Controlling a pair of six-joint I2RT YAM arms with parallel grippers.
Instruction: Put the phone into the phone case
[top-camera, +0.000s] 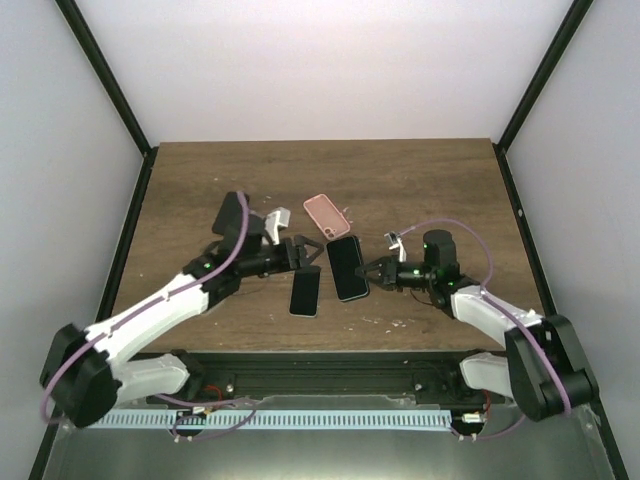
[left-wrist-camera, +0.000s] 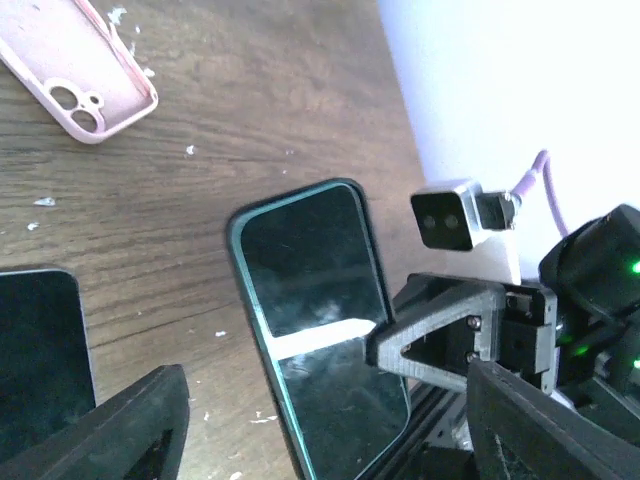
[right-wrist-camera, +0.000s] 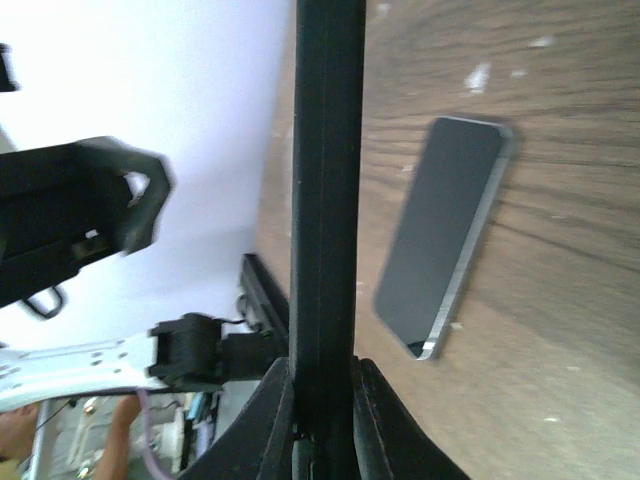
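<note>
The pink phone case lies hollow side up at the back of the table, also top left in the left wrist view. A dark phone with a green rim is clamped at its right edge by my right gripper, which is shut on it. The right wrist view shows that phone edge-on between the fingers. My left gripper is open just left of the phone, its fingers wide apart and touching nothing.
A second phone with a silver rim lies flat on the wooden table, near the front and below the left gripper. Small white crumbs dot the wood. Black frame posts and white walls close in the table.
</note>
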